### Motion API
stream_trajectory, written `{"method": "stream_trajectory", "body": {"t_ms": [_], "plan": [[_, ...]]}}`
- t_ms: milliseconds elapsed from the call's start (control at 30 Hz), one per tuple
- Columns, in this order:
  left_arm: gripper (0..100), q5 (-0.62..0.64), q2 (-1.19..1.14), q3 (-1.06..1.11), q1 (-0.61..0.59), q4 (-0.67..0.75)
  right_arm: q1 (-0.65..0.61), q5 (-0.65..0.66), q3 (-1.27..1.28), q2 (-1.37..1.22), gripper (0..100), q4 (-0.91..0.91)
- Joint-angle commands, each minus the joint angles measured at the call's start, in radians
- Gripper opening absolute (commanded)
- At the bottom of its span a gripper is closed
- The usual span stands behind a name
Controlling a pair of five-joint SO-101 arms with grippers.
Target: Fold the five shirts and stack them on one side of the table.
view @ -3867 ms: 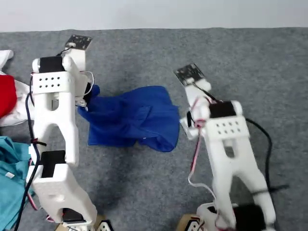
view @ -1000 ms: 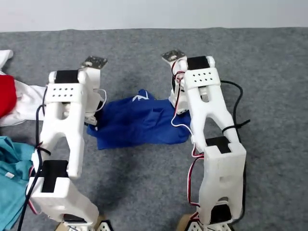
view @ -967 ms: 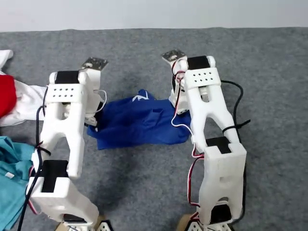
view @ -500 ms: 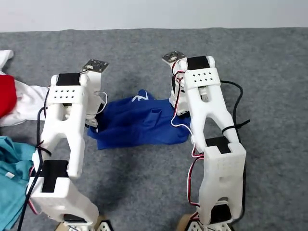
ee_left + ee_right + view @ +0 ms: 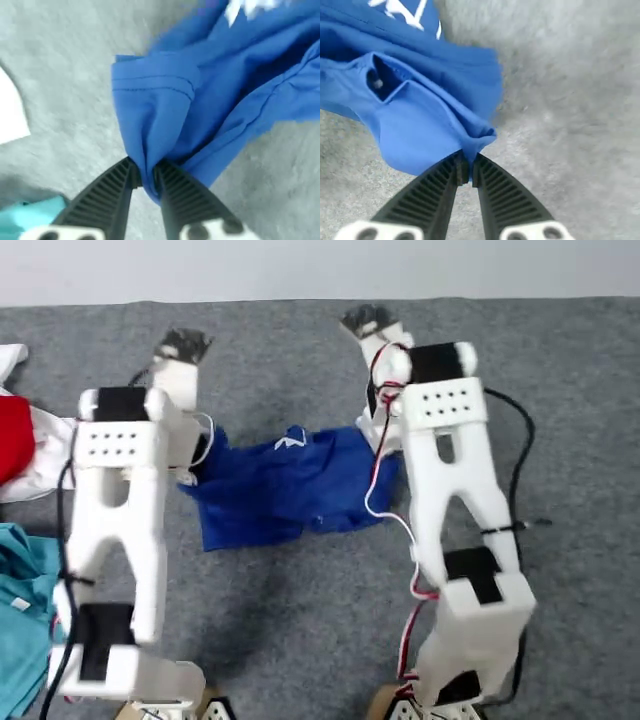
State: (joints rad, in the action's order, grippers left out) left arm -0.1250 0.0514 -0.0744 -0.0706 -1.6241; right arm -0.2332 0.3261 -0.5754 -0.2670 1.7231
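Note:
A blue shirt [image 5: 285,485] hangs bunched between the two arms over the middle of the grey table [image 5: 560,380]. My left gripper [image 5: 145,178] is shut on a fold at the blue shirt's [image 5: 200,110] left end. My right gripper [image 5: 467,167] is shut on a pinch of cloth at the blue shirt's [image 5: 420,115] right end. In the high view the left arm [image 5: 120,490] stands left of the cloth and the right arm [image 5: 445,460] stands right of it. A white print [image 5: 292,441] shows on the shirt's far edge.
A red and white shirt [image 5: 25,445] lies at the table's left edge. A teal shirt [image 5: 22,610] lies in front of it at the near left, also seen as teal cloth [image 5: 30,215] beside my left gripper. Bare grey table stretches to the right and far side.
The right arm has drawn toward the far side, and the left arm has barely moved. Earlier the right arm swung in from the right and took hold.

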Motion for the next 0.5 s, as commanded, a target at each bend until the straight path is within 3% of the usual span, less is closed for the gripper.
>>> {"method": "stream_trajectory", "body": {"t_ms": [0, 200, 467], "plan": [[0, 0.002, 0.155, -0.085, 0.008, 0.015, 0.004, 0.021, -0.023, 0.168, 0.9, 0.008], [0, 0.003, 0.255, -0.145, 0.008, 0.015, 0.045, 0.020, -0.023, 0.335, 0.9, -0.008], [0, 0.003, 0.399, -0.147, 0.008, 0.018, 0.211, 0.021, -0.023, 0.538, 0.9, -0.074]]}}
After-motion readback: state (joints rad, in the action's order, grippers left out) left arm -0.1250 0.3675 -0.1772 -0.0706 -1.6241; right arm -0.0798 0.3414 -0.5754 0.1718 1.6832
